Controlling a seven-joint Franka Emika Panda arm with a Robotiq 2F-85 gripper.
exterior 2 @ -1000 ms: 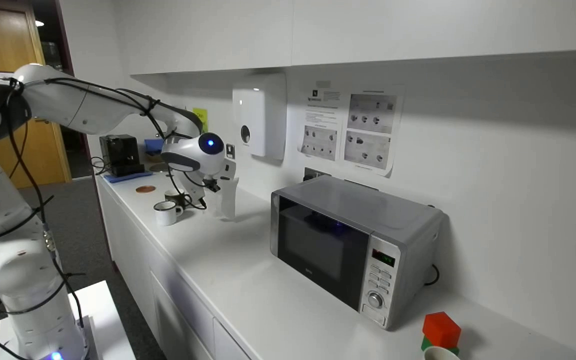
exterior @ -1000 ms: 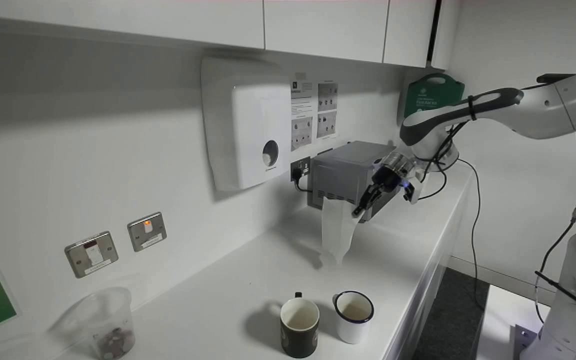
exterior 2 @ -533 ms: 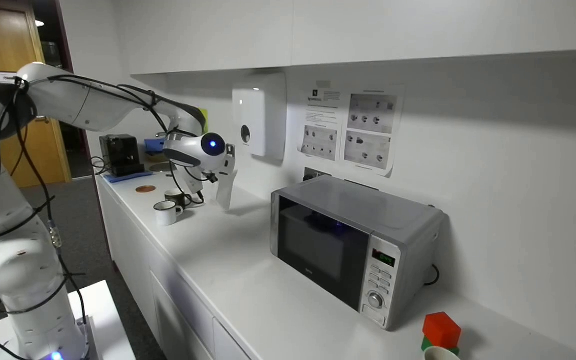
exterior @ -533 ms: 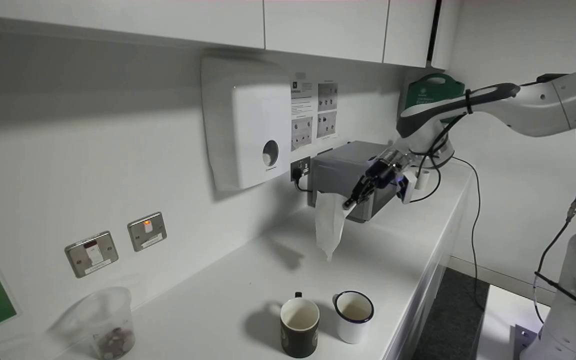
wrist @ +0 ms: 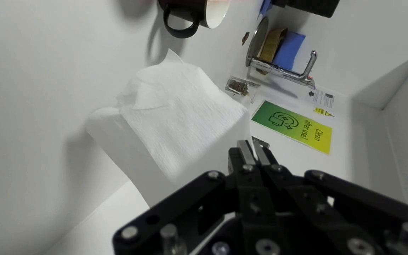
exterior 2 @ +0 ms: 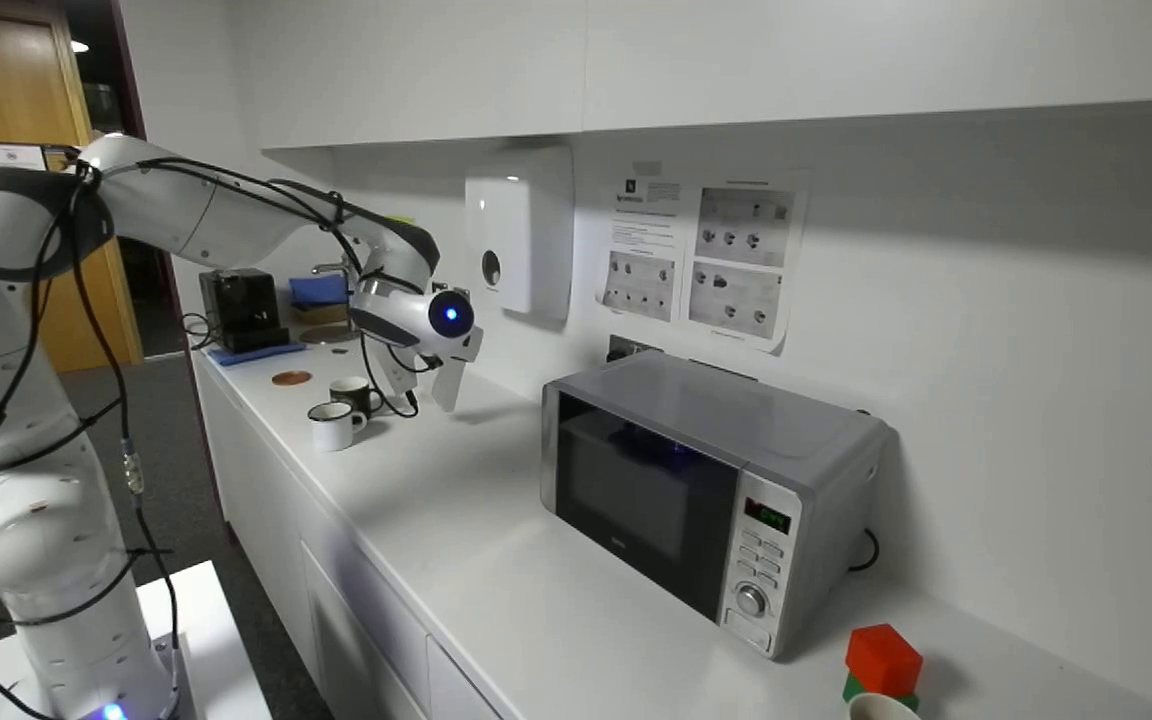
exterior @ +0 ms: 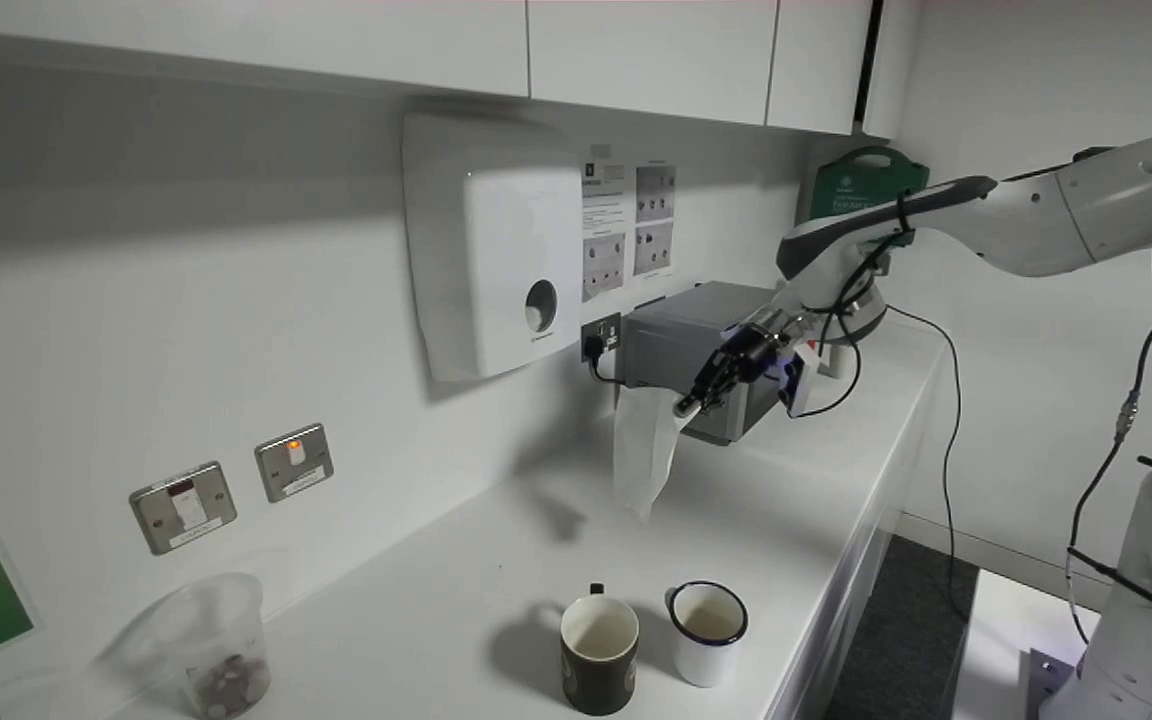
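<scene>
A white paper towel (exterior: 644,450) hangs from my gripper (exterior: 686,406), which is shut on its upper edge. In the wrist view the towel (wrist: 186,120) fans out to the left of the gripper (wrist: 253,144), and a thin fold of it runs between the fingertips. The towel is creased, with its lower end dangling above the white counter (exterior: 416,610). Much of the towel (exterior 2: 448,385) is covered by the arm in an exterior view. Nearest behind the gripper stands the grey microwave (exterior: 681,335); a white dispenser (exterior: 526,260) is on the wall to the left.
A dark mug (exterior: 598,680) and a white mug (exterior: 706,660) with a dark rim stand on the counter. A clear cup (exterior: 221,640) stands by the wall. Wall cupboards (exterior: 651,55) overhang the counter. A red block (exterior 2: 882,660) sits beyond the microwave.
My gripper has moved left and slightly up in an exterior view, carrying the towel along. The towel's lower end has swung left and risen a little. The mugs have stayed put.
</scene>
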